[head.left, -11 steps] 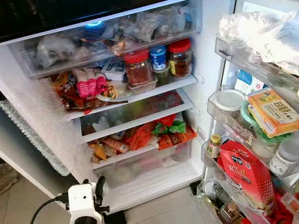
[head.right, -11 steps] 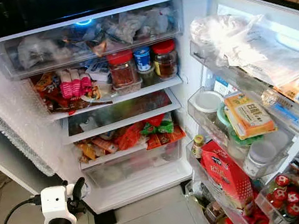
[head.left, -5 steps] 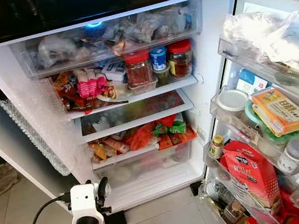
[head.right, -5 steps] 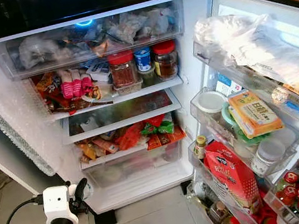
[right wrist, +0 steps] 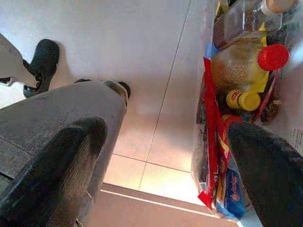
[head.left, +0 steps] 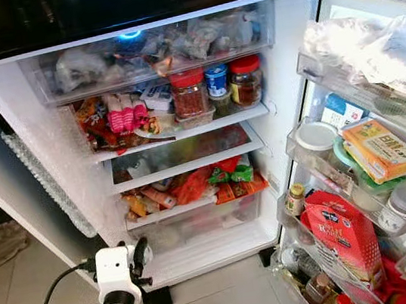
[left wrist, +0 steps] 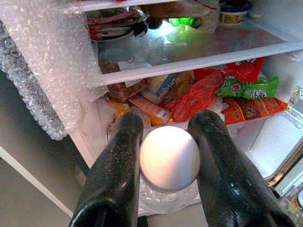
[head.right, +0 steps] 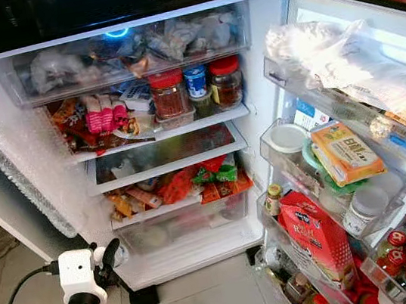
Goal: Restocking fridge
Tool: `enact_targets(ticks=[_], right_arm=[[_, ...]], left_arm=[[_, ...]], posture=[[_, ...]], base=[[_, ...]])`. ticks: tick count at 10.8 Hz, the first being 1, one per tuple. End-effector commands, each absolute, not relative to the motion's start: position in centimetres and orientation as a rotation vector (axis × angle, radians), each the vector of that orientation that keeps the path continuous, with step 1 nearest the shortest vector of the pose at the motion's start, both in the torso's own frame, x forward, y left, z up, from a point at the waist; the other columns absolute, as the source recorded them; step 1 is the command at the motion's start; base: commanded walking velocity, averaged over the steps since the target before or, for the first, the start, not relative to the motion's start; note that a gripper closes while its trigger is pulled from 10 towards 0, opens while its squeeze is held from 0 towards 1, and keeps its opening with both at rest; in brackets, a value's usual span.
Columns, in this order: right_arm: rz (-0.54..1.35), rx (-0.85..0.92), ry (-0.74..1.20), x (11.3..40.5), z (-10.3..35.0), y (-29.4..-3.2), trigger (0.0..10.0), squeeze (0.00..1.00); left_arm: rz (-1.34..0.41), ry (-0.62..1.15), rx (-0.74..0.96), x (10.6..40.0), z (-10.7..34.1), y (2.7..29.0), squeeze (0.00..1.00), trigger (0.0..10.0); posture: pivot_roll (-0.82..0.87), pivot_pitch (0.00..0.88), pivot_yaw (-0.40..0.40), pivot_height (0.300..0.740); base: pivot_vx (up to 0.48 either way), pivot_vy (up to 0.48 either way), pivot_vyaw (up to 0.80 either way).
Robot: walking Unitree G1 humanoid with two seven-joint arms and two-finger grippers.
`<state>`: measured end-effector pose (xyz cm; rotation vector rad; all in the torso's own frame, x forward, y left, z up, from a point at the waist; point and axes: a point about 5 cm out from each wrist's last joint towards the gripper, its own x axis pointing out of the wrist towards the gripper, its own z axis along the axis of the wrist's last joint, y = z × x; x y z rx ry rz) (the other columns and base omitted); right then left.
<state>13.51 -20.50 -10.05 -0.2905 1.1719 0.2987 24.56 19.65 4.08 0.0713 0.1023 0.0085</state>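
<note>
L gripper (left wrist: 168, 142) fingers clenched on round white-lidded clear jar (left wrist: 169, 158), low by open white fridge's (head.left: 292, 54) bottom-left corner; R gripper (right wrist: 165, 156) fingers spread, empty.

The right gripper (right wrist: 163, 156) points down at a pale tiled floor (right wrist: 142, 52), its two black fingers (right wrist: 61, 165) spread wide apart with nothing between them, one at the lower left of the frame and the other at the lower right. Along the right edge sits a door bin (right wrist: 201, 142) crowded with goods: a bottle with a red cap (right wrist: 273, 56), a smaller yellow-capped bottle (right wrist: 242, 100) just below it, and a red packet (right wrist: 211, 142) standing on edge. A dark foot (right wrist: 42, 59) shows at the upper left.
</note>
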Motion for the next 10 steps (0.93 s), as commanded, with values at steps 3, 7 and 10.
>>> enact_targets(ticks=[3,7,10], right_arm=[[0.267,-0.25,1.171,13.35,-10.07,-20.66,10.0,0.0],[0.287,-0.259,1.174,13.38,-10.08,-20.53,10.0,0.0],[0.288,-0.25,1.175,13.37,-10.1,-20.39,10.0,0.0]], left_arm=[[-0.001,0.098,0.073,24.86,4.36,19.67,0.0,10.0],[-0.007,0.102,0.071,25.05,4.34,19.73,0.0,10.0],[-0.018,0.102,0.067,25.27,4.42,19.65,0.0,10.0]], posture=[[-0.02,0.0,-0.01,0.74],[-0.02,0.0,-0.005,0.74],[-0.02,0.0,-0.002,0.74]], base=[[0.0,0.0,0.53],[0.121,0.0,0.0],[0.249,0.0,0.0]])
